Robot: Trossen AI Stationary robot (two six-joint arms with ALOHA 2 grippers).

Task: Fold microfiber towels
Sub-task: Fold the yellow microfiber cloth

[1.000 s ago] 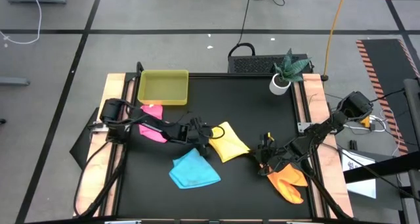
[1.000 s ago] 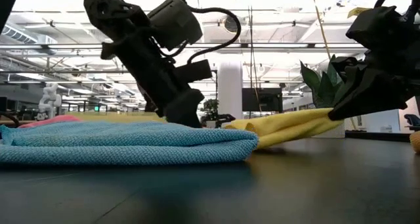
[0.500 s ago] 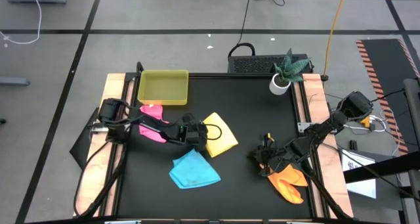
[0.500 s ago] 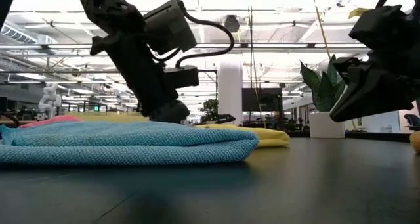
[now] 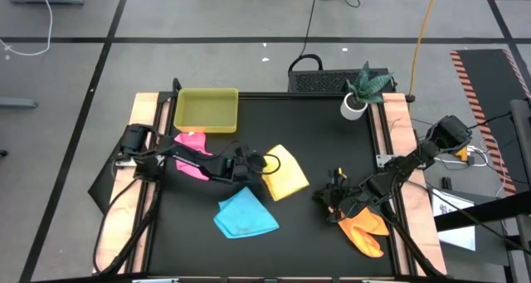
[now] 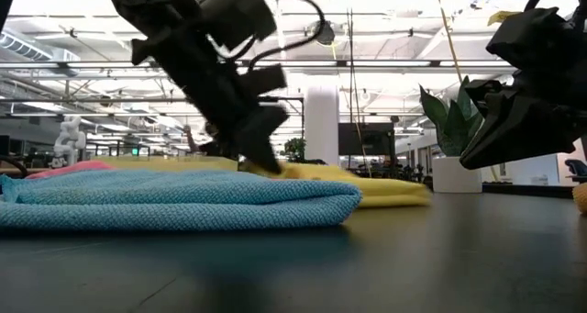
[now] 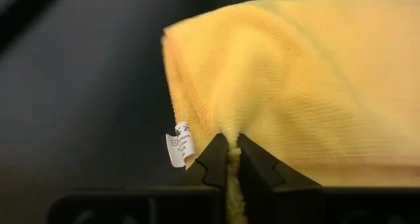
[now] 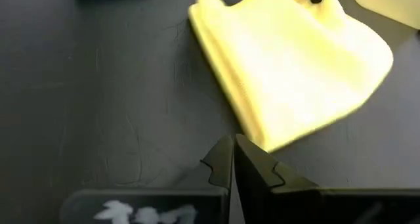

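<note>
The yellow towel [image 5: 288,173] lies folded near the table's middle. My left gripper [image 5: 259,165] is shut on its left edge. The same towel shows in the left wrist view [image 7: 295,79] with a white label [image 7: 177,145]. My right gripper [image 5: 322,197] hangs shut and holds nothing, just right of the yellow towel [image 8: 295,73]. The blue towel [image 5: 245,215] lies folded near the front. The pink towel [image 5: 191,150] lies under the left arm. The orange towel [image 5: 363,231] lies crumpled at the right, under the right arm. My left gripper pinches the yellow towel's left edge [image 7: 228,140] between its two fingers, beside the white label. The fingers come slanting down from the table's left. The pinched edge [image 6: 280,169] is raised a little, and the rest of the towel lies flat on the table.
A yellow-green tray [image 5: 207,110] stands at the far left. A potted plant [image 5: 361,90] stands at the far right corner. Bare black tabletop [image 5: 315,134] lies between them and along the front edge.
My left gripper has risen and tipped, lifting the yellow towel's pinched edge. It first dragged the towel a little toward the left, then back toward the right. The towel's right part, which stood raised toward the right gripper, now lies flat.
</note>
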